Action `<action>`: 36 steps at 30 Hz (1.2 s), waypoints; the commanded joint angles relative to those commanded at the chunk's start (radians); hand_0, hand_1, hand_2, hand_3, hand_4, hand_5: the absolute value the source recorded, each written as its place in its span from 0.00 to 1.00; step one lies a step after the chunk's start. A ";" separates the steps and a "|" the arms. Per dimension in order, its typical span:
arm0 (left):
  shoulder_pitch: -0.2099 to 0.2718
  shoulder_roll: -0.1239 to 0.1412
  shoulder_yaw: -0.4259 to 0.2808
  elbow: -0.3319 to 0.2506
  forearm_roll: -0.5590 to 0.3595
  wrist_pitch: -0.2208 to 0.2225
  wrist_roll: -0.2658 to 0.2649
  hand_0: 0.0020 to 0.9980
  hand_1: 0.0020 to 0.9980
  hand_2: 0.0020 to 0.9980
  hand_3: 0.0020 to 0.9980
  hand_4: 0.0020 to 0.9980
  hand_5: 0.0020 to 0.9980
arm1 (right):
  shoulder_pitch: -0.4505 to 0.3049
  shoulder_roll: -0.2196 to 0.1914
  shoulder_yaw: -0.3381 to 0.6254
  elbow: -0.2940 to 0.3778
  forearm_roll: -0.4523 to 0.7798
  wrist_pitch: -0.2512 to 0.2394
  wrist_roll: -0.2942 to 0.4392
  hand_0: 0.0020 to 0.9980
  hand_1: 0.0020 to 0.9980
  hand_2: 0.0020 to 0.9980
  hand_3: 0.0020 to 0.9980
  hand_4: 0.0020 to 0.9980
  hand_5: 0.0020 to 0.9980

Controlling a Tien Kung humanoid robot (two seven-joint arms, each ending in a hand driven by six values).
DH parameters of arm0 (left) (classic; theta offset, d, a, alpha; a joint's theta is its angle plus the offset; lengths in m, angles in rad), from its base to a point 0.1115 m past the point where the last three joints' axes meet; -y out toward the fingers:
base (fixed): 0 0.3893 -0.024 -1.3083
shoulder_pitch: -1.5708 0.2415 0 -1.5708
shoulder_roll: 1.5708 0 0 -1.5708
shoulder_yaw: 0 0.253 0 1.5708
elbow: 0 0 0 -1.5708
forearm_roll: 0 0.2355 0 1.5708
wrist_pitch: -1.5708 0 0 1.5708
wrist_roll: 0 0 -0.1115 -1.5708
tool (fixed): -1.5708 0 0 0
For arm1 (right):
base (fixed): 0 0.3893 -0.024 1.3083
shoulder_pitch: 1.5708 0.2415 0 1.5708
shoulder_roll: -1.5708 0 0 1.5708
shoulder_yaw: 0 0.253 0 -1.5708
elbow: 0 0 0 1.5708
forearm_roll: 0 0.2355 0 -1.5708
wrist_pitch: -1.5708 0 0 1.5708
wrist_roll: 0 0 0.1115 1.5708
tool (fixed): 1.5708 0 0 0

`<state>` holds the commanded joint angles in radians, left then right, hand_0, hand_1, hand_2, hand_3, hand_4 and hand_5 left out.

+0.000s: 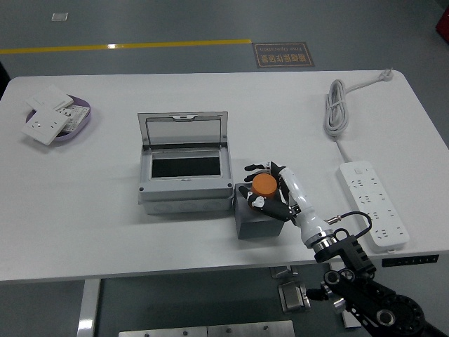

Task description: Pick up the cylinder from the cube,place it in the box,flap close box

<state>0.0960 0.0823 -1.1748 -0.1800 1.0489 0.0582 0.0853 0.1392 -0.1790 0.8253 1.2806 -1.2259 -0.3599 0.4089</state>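
Note:
An orange cylinder (pixel 264 184) stands on a grey cube (pixel 257 222) just right of the box. The grey box (pixel 184 175) sits mid-table with its clear lid (pixel 184 130) swung up and back, its dark inside showing. My right hand (pixel 267 188) reaches in from the lower right and its black and white fingers (pixel 257 168) curl around the cylinder, which is still on the cube's top. My left arm does not show.
A white power strip (pixel 374 203) lies at the right with its coiled cable (pixel 338 107) behind it. A purple tray (pixel 78 121) with white wall sockets (pixel 45 124) sits at the far left.

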 joint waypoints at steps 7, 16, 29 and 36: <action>0.001 0.000 0.001 0.000 -0.002 0.000 0.000 0.59 0.62 0.57 0.60 0.66 0.22 | 0.001 0.001 -0.007 0.004 0.003 -0.007 0.000 0.64 0.60 0.50 0.59 0.43 0.00; 0.001 0.000 0.001 0.000 -0.004 0.001 -0.004 0.59 0.62 0.57 0.60 0.66 0.22 | 0.008 0.000 -0.006 0.016 -0.025 -0.022 -0.013 0.49 0.52 0.45 0.48 0.21 0.00; 0.004 -0.002 -0.007 0.000 -0.001 0.006 0.002 0.59 0.62 0.57 0.60 0.67 0.24 | 0.124 -0.023 0.030 0.070 -0.136 -0.064 -0.127 0.41 0.45 0.40 0.34 0.09 0.00; 0.003 0.000 -0.014 0.000 0.004 0.007 0.006 0.58 0.62 0.57 0.60 0.68 0.25 | 0.257 0.032 -0.049 0.043 -0.270 -0.056 -0.261 0.36 0.42 0.38 0.31 0.00 0.00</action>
<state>0.0991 0.0818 -1.1885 -0.1800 1.0526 0.0655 0.0909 0.3958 -0.1465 0.7764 1.3239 -1.4959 -0.4155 0.1480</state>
